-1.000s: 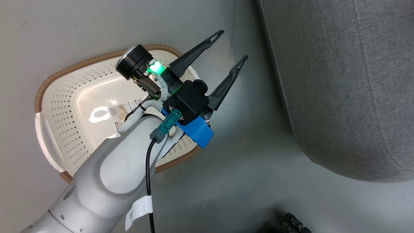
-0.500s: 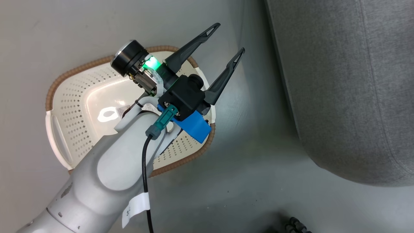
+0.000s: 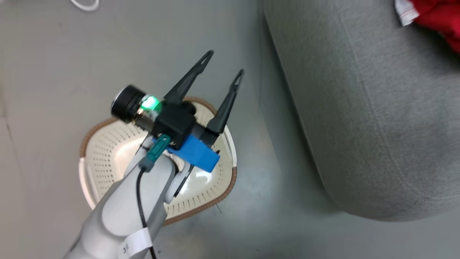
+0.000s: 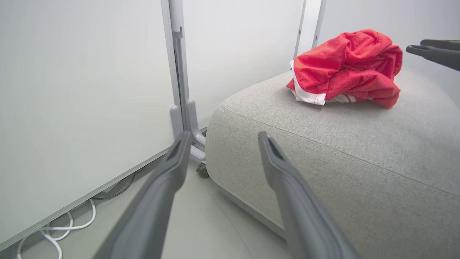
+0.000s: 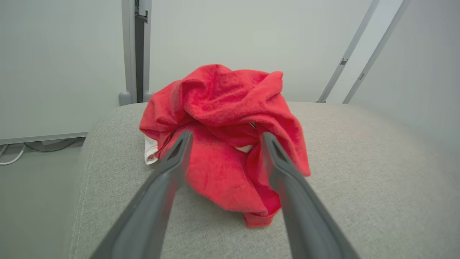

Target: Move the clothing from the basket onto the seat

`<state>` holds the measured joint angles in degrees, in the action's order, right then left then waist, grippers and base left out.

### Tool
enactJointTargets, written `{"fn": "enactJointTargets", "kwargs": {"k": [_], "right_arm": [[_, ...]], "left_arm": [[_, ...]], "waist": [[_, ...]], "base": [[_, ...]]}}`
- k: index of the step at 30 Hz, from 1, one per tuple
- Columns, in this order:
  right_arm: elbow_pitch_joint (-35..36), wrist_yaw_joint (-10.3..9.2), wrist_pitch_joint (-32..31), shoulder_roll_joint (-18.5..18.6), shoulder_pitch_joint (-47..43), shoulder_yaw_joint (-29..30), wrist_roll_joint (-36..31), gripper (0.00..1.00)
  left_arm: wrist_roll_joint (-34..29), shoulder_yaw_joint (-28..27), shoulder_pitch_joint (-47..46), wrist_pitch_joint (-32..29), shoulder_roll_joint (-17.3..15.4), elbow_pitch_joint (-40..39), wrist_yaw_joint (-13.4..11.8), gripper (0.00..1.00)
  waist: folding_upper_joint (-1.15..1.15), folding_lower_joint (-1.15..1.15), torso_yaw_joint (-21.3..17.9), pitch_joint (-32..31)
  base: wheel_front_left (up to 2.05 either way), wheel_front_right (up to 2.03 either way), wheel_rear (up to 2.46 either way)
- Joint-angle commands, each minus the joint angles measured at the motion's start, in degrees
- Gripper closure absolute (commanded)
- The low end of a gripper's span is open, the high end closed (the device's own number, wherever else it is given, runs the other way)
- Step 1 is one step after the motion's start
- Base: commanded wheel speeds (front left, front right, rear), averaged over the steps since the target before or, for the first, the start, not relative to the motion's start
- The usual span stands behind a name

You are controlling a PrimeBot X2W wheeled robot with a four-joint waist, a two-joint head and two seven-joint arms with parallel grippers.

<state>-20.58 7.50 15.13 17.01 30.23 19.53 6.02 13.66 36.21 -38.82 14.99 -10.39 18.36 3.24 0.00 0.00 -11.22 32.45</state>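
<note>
The basket sits at the lower left of the head view. Its perforated walls and glossy floor show wherever the pale left forearm does not cover them. The left gripper hangs above the basket's right rim, with its two dark fingers spread wide and nothing between them.

The clothing lies bunched in a red heap with white edging on the seat, at the centre of the right wrist view. The right gripper points at the heap. Its fingers stand well apart on either side of the lower folds and grip nothing.

In the left wrist view the heap sits at the upper right, back from the seat's rounded near edge and stitched seam, with bare cushion in front of it. A strip of grey floor separates the basket from the seat. A white panel and its post stand just beside the seat's corner, with a white cable at their foot.
</note>
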Motion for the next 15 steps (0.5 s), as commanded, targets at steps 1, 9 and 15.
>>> {"fn": "enactJointTargets", "kwargs": {"k": [1, 9, 15], "right_arm": [[2.34, -0.01, 0.01, -1.14, -3.36, -1.1, -0.19, 0.0], [10.56, -0.01, 0.01, -3.95, -12.57, -7.18, -0.05, 0.0], [14.77, -0.01, 0.0, -5.9, -17.63, -11.06, 0.44, 0.0]], "left_arm": [[0.76, -2.11, 2.82, 0.26, -0.04, -0.67, -0.86, 0.0], [0.98, -11.14, 12.79, 0.27, 0.26, -3.47, -2.64, 0.0], [-0.26, -17.67, 19.3, 0.27, 0.95, -5.54, -2.91, 0.0]], "waist": [[0.0, 0.0, 0.77, -6.27], [0.0, 0.0, 3.59, -15.82], [0.0, 0.0, 6.53, -20.96]], "base": [[0.0, 0.0, 0.0], [0.0, 0.0, 0.0], [0.0, 0.0, 0.0]]}}
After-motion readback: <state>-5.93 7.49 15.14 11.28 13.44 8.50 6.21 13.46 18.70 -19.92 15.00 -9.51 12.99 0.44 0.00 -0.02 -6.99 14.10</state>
